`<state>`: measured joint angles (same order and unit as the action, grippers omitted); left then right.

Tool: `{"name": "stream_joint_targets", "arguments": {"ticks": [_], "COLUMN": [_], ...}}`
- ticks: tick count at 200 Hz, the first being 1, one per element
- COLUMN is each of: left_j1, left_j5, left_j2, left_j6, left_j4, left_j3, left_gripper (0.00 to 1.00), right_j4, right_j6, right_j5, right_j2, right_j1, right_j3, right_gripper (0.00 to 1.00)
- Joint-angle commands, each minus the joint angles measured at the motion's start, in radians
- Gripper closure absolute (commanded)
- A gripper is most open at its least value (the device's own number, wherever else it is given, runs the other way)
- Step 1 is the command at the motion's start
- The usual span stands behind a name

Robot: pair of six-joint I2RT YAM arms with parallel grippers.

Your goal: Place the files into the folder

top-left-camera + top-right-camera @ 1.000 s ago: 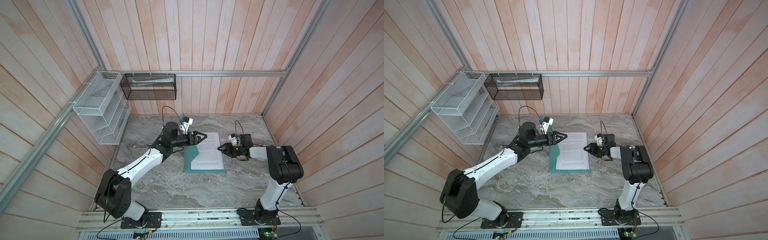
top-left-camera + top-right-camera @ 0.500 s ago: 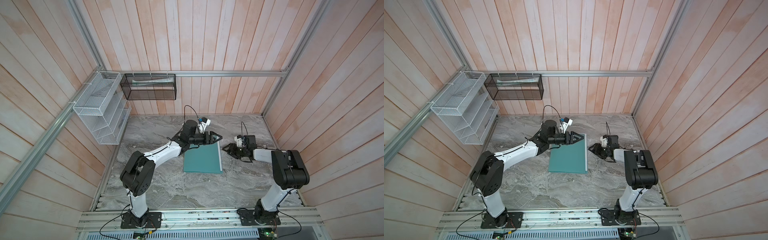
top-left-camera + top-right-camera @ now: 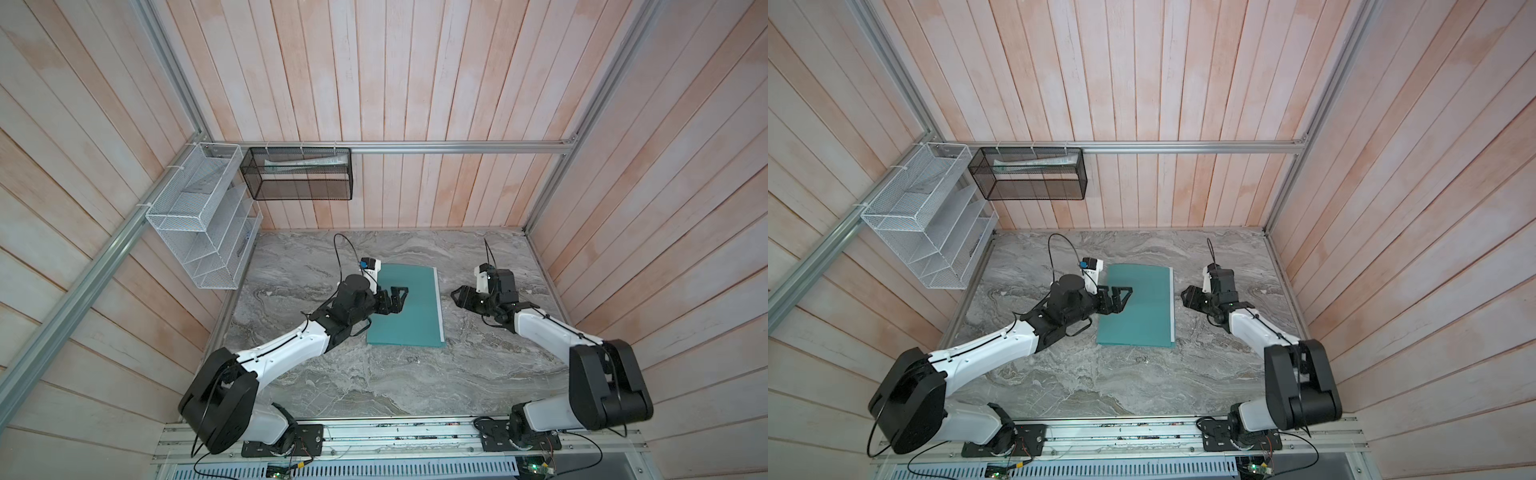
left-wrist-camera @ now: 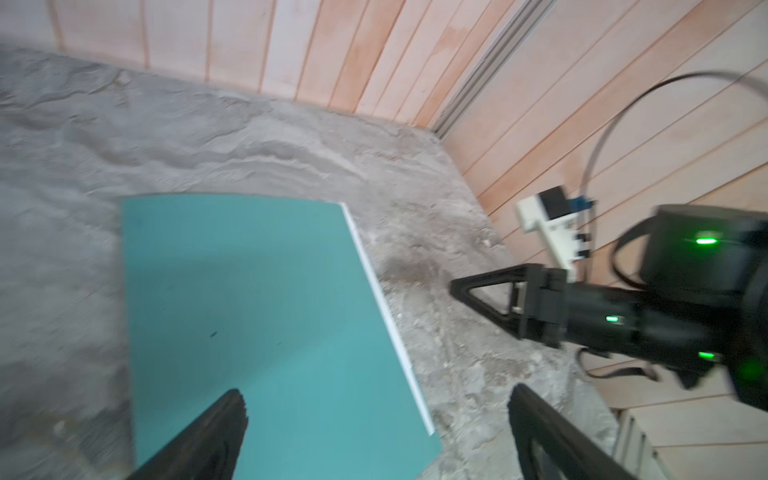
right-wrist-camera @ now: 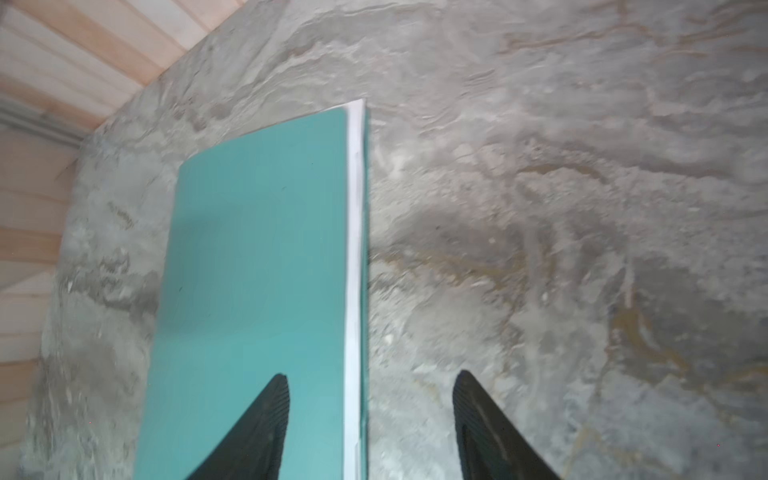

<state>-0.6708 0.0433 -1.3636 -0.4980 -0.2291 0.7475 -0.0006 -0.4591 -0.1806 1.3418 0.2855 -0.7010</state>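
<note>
Low in both top views runs the grey marble table (image 3: pixel 374 386); at mid-frame the folder (image 3: pixel 415 320) lies shut and flat on it, the files (image 3: pixel 437 303) inside, only a thin white strip showing along its right edge. The left hand (image 3: pixel 400 299) hangs over the folder's left part, released, spread wide with nothing in it; the right hand (image 3: pixel 456 296) sits just right of that white edge, apart from it, likewise released and empty. The task looks all but done; the risk is either hand catching the cover or the strip when pulling away, flipping the folder open or dragging sheets out. At upper left hang a rack (image 3: pixel 199 220) and a basket (image 3: pixel 299 183).
</note>
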Motion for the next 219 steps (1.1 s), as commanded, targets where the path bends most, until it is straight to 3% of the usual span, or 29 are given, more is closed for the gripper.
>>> {"name": "stream_joint_targets", "arguments": {"ticks": [1, 18, 54, 73, 86, 95, 101, 116, 134, 147, 166, 176, 194, 208, 219], "left_j1": [-0.004, -0.005, -0.001, 0.058, 0.163, 0.271, 0.341, 0.450, 0.477, 0.499, 0.578, 0.583, 0.596, 0.630, 0.649], "left_j5": [-0.161, -0.226, -0.477, -0.559, -0.547, -0.523, -0.462, -0.352, -0.394, -0.449, -0.373, -0.339, -0.295, -0.271, -0.207], "left_j2": [0.079, 0.131, 0.221, 0.286, 0.321, 0.337, 0.349, 0.340, 0.306, 0.258, 0.108, 0.088, 0.020, -0.012, -0.038], "left_j6": [0.106, 0.182, 0.362, 0.464, 0.456, 0.366, 0.318, 0.331, 0.470, 0.483, 0.407, 0.403, 0.452, 0.439, 0.454], "left_j4": [-0.196, -0.295, -0.302, -0.333, -0.341, -0.334, -0.271, -0.377, -0.451, -0.441, -0.656, -0.510, -0.741, -0.708, -0.711], "left_j3": [-0.149, -0.247, -0.324, -0.381, -0.425, -0.435, -0.419, -0.454, -0.468, -0.466, -0.529, -0.452, -0.493, -0.451, -0.443], "left_gripper": [0.00, 0.00, 0.00, 0.00, 0.00, 0.00, 0.00, 0.00, 0.00, 0.00, 0.00, 0.00, 0.00, 0.00, 0.00], "right_j4": [0.027, 0.081, 0.273, 0.338, 0.310, 0.303, 0.303, 0.311, 0.310, 0.334, 0.396, 0.441, 0.513, 0.596, 0.649], "right_j6": [0.079, 0.101, 0.141, 0.191, 0.213, 0.235, 0.258, 0.311, 0.344, 0.362, 0.354, 0.349, 0.320, 0.329, 0.351], "right_j5": [0.274, 0.355, 0.376, 0.404, 0.437, 0.460, 0.467, 0.491, 0.581, 0.638, 0.676, 0.702, 0.707, 0.666, 0.697], "right_j2": [-0.130, -0.183, -0.206, -0.189, -0.173, -0.162, -0.153, -0.132, -0.116, -0.119, -0.133, -0.134, -0.122, -0.094, -0.057], "right_j1": [0.134, 0.191, 0.231, 0.252, 0.254, 0.253, 0.254, 0.254, 0.253, 0.239, 0.174, 0.128, 0.030, -0.029, -0.056], "right_j3": [0.036, 0.084, 0.210, 0.230, 0.198, 0.178, 0.169, 0.153, 0.134, 0.141, 0.183, 0.208, 0.232, 0.258, 0.263], "right_gripper": [0.27, 0.02, 0.02, 0.02, 0.02, 0.02, 0.02, 0.02, 0.02, 0.02, 0.02, 0.02, 0.02, 0.02, 0.03]}}
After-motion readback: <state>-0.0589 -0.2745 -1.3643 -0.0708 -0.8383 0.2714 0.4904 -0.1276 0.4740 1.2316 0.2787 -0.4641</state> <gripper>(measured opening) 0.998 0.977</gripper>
